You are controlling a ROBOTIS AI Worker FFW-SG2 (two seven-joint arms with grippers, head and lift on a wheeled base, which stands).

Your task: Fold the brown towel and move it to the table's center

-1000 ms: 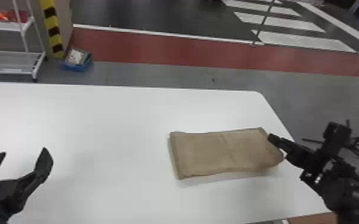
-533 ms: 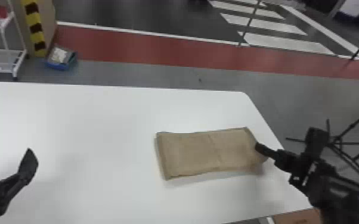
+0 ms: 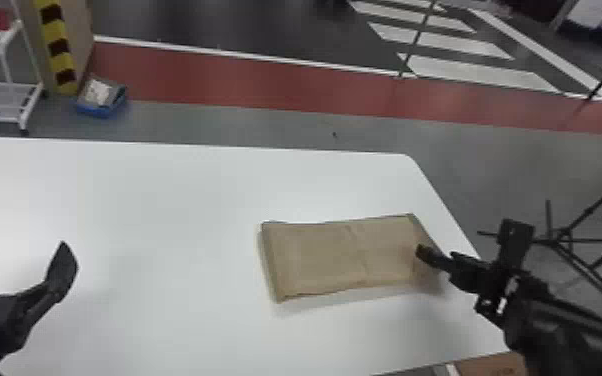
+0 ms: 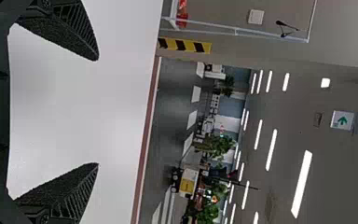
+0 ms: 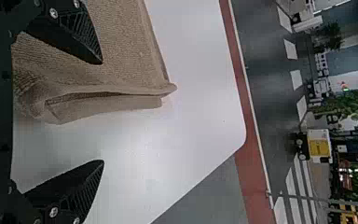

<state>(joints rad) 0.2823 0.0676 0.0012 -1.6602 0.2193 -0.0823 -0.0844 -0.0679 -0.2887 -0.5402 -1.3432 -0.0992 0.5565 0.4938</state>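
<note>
Got a folded towel (image 3: 325, 260) on the surface (image 3: 165, 225), maybe touching the wide-open right gripper (image 3: 436, 254), well apart from the wide-open left gripper (image 3: 27, 249).

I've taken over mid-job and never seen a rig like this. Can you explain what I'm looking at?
This is a two-armed robot; each arm ends in a pincer with two black fingers. The head view looks forward and down from the robot's head, so its left is the robot's left. The other two come from cameras on the wrists and are turned on their side.

On the white table lies the brown towel, folded in layers, near the table's right edge. Beyond the table is the floor of a large hall.

The left pincer is open over the bare left part of the table. The right pincer is at the towel's right end, also open, so nothing appears to be gripped.
</note>
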